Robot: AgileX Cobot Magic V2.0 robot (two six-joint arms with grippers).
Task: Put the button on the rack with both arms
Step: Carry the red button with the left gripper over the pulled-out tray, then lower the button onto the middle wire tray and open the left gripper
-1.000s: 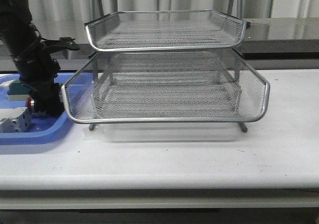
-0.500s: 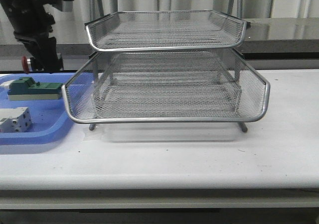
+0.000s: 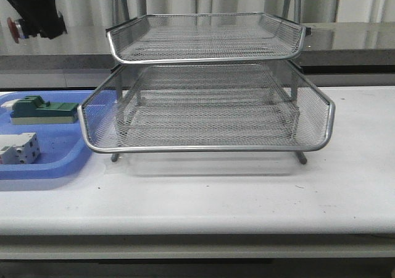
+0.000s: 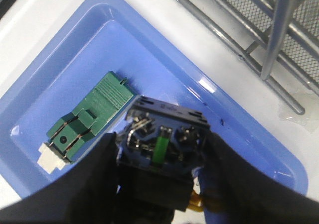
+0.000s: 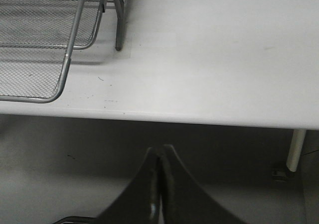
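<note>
above a white table (image 3: pixel 259 191), the left end effector (image 4: pixel 159 184) clamps the button (image 4: pixel 162 139), which a loose grip could drop short of the rack (image 3: pixel 203 105).

Blue tray (image 3: pixel 58 167) on white table (image 3: pixel 247 197); green block (image 3: pixel 43 112), white terminal block (image 3: pixel 18 149) inside, apart.

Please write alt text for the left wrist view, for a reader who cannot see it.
The left tool grips a black-bodied push-button, seen from its rear contacts, above a flat blue plastic tray. A green block lies in the tray, and the silver wire-mesh rack stands on the white table beyond.
</note>
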